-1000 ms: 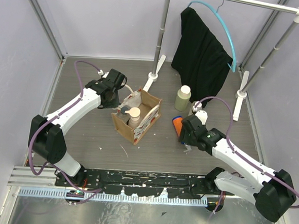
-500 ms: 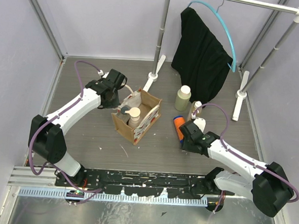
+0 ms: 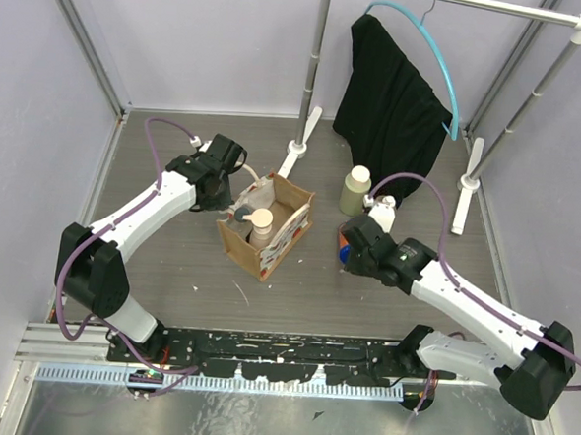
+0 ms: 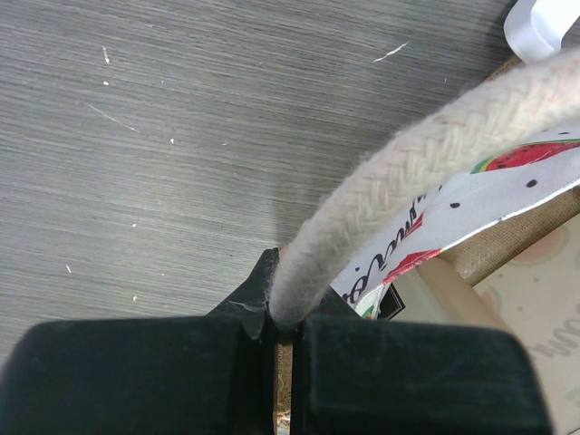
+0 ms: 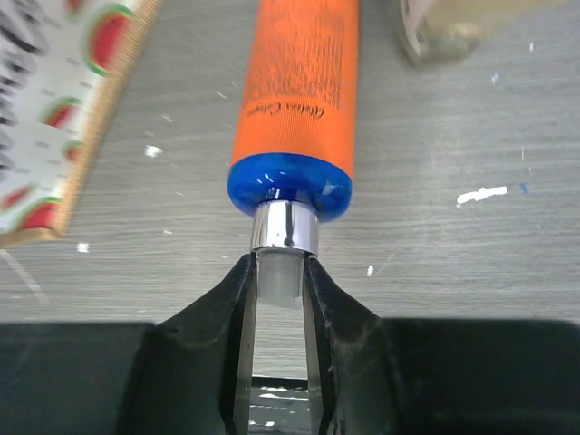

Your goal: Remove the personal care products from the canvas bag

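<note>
Right end effector [image 5: 278, 272] just slid up and pinched the already-unpacked orange bottle [image 5: 294, 82] ahead; left end effector's [image 4: 275, 319] clamping the rope handle [image 4: 399, 181].

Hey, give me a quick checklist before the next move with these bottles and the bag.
1. Left hand shut on rope handle: ok.
2. Canvas bag upright and open: ok.
3. Right hand closed on orange bottle's tip: ok.
4. Orange bottle lying outside bag: ok.
5. Bag emptied: not ok, cream-capped bottle is inside.
6. More bottles under it: cannot tell.
</note>
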